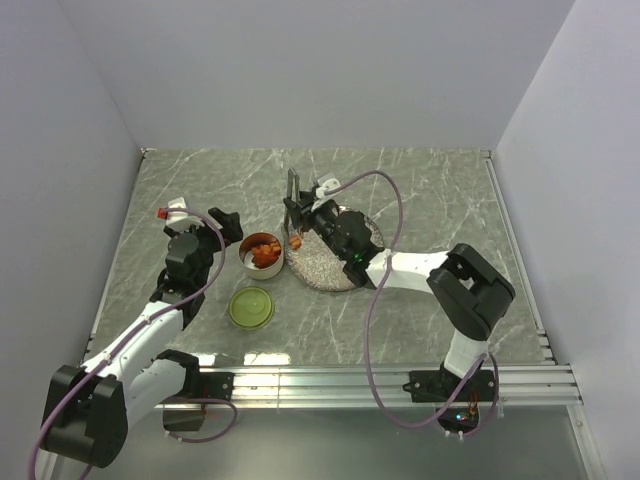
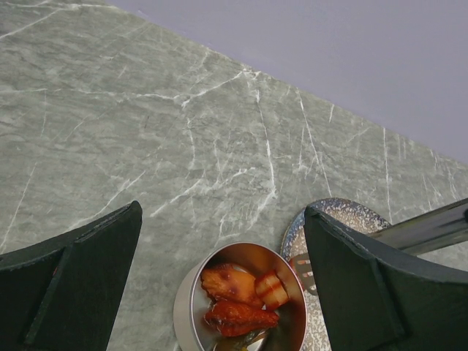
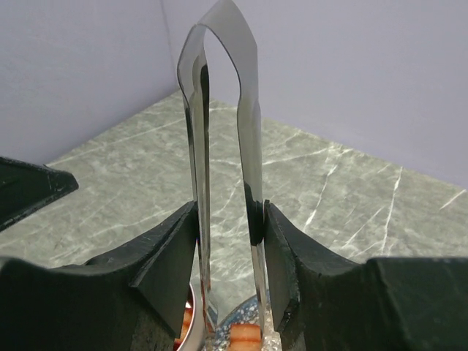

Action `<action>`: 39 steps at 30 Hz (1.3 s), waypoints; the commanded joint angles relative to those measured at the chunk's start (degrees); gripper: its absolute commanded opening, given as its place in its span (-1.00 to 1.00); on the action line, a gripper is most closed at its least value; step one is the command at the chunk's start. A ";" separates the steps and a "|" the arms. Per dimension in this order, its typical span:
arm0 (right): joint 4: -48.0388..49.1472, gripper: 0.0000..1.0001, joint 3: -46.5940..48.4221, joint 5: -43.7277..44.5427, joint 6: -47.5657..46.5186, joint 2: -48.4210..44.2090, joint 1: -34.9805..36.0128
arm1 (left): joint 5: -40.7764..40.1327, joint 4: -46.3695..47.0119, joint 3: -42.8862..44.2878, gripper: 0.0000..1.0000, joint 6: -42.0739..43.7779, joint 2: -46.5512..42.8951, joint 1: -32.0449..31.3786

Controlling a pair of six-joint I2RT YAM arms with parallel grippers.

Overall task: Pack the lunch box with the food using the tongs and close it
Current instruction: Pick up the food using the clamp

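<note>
Tongs (image 3: 252, 146) in half-open right pincer (image 3: 230, 234)

The tongs (image 3: 219, 146): bare polished metal, mirror-smooth, picking up reflections. The pads of my right gripper (image 3: 230, 227): matt black plastic with a faint grainy texture. My left gripper (image 2: 223, 219): same dull black plastic. The lunch box (image 2: 183, 311): shiny steel with a bright reflective inner wall. The lid (image 1: 251, 307): olive green, flat finish, maybe plastic, too small to tell. The food (image 2: 230, 285): glossy, wet-looking orange glaze. The plate (image 2: 347, 210): speckled grey, ceramic-looking, slight sheen. The table (image 2: 146, 131): grey-green marble pattern, smooth, low sheen.
</note>
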 commanded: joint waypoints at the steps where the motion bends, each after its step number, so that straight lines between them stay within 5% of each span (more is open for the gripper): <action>1: 3.39 -0.05 2.71 -0.87 2.29 1.31 -0.73 | -0.13 2.17 0.22 0.99 -0.34 -0.12 0.06; 39: 3.21 -0.08 1.48 0.89 2.73 5.62 -1.44 | -0.31 2.43 0.14 0.99 -0.34 -0.20 0.06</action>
